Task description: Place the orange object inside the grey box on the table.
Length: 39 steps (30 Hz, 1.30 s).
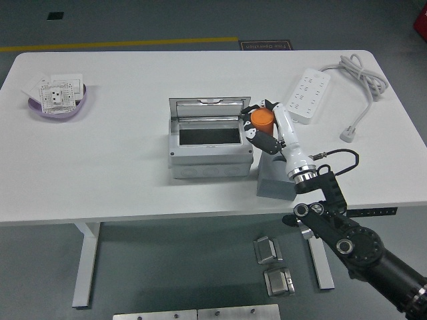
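Head view: right hand [265, 127] has its fingers wrapped around the orange object [261, 119], holding it just beside the right wall of the grey box [209, 148], not over the opening; box lid stands open at the back. Left arm out of frame. Also on the white table [120, 167]: power strip [308, 93] far right, purple bowl [59, 103] far left, small grey block [275, 180] under the right wrist.
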Each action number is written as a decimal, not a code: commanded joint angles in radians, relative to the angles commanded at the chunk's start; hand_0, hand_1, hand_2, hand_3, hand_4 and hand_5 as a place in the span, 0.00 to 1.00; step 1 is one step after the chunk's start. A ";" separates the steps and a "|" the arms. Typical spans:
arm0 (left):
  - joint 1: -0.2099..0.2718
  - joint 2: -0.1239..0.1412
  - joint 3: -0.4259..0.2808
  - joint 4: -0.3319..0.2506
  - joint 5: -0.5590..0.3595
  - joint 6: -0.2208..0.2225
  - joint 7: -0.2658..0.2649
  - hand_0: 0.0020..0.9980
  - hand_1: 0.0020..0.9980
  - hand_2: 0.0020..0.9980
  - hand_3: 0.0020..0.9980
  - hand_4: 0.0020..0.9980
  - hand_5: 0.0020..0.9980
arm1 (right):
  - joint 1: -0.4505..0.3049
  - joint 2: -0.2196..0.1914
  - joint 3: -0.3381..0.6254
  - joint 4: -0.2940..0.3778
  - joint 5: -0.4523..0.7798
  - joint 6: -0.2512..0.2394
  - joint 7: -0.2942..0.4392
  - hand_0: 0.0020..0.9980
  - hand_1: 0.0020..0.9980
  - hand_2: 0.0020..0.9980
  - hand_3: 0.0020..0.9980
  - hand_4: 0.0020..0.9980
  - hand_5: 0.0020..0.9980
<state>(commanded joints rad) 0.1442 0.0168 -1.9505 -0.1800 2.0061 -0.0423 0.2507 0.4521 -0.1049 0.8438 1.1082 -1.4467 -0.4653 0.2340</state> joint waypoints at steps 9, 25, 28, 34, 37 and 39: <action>-0.002 0.006 0.005 0.000 0.001 -0.001 0.001 0.63 0.56 0.55 0.59 0.46 0.10 | 0.139 0.035 -0.127 -0.072 -0.209 0.101 -0.190 0.42 0.25 0.31 0.22 0.00 0.00; -0.011 0.020 0.010 0.000 0.013 -0.005 0.005 0.63 0.56 0.55 0.59 0.47 0.11 | 0.334 0.066 -0.285 -0.269 -0.293 0.213 -0.294 0.41 0.23 0.30 0.22 0.00 0.00; -0.012 0.020 0.013 0.000 0.013 -0.006 0.005 0.63 0.56 0.55 0.59 0.47 0.11 | 0.344 0.072 -0.294 -0.286 -0.283 0.228 -0.283 0.40 0.23 0.30 0.22 0.00 0.00; -0.018 0.021 0.020 0.000 0.008 -0.006 0.006 0.63 0.56 0.55 0.59 0.47 0.11 | 0.363 0.086 -0.298 -0.301 -0.282 0.245 -0.261 0.41 0.23 0.31 0.24 0.00 0.00; -0.020 0.021 0.026 0.000 0.003 -0.006 0.007 0.63 0.56 0.55 0.59 0.47 0.11 | 0.369 0.093 -0.300 -0.302 -0.291 0.246 -0.261 0.41 0.23 0.31 0.24 0.00 0.00; -0.022 0.021 0.028 0.000 0.003 -0.006 0.007 0.63 0.56 0.55 0.59 0.47 0.12 | 0.372 0.096 -0.302 -0.302 -0.296 0.245 -0.261 0.61 0.50 0.57 0.64 0.27 0.00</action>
<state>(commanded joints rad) 0.1224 0.0373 -1.9229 -0.1800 2.0086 -0.0484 0.2575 0.8237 -0.0085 0.5423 0.8058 -1.7425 -0.2198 -0.0265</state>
